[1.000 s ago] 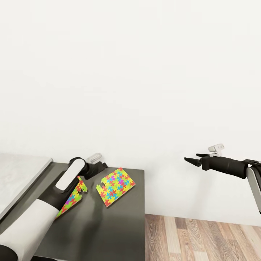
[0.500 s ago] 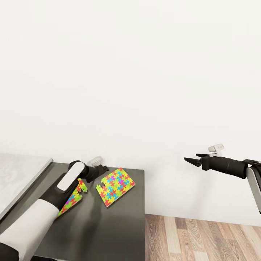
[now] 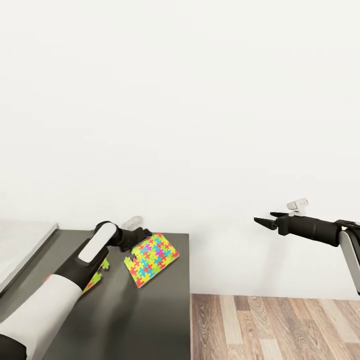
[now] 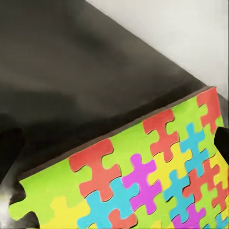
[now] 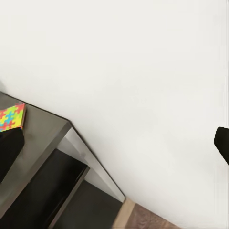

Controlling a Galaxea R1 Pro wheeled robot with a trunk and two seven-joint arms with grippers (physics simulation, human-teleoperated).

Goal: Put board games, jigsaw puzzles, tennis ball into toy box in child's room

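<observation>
Two jigsaw puzzles lie on the dark grey part of the table (image 3: pixel 150 320). The right puzzle (image 3: pixel 151 259) lies flat near the back edge, with the left gripper (image 3: pixel 143 233) just at its far corner. The left puzzle (image 3: pixel 95 278) is largely hidden under the left forearm. Whether the left fingers are spread or closed cannot be told; nothing shows them pinching the sheet. In the left wrist view the right puzzle (image 4: pixel 143 176) shows as a thin sheet of interlocking pieces with a notched edge and a narrow dark rim.

Handling, as a judgement: the sheet is likely light and stiff, lying flush, so little edge offers itself from above. A hold across a free edge or corner, perhaps after sliding it past the table edge, looks most workable; the notch gives a poor seat for a finger.

The right gripper (image 3: pixel 265 220) hangs in open air well apart from the table, fingers wide open and empty.

The tabletop is smooth, matt and level. Behind it is a plain white wall (image 3: pixel 200 100); beside it, wood-plank floor (image 3: pixel 275 325).
</observation>
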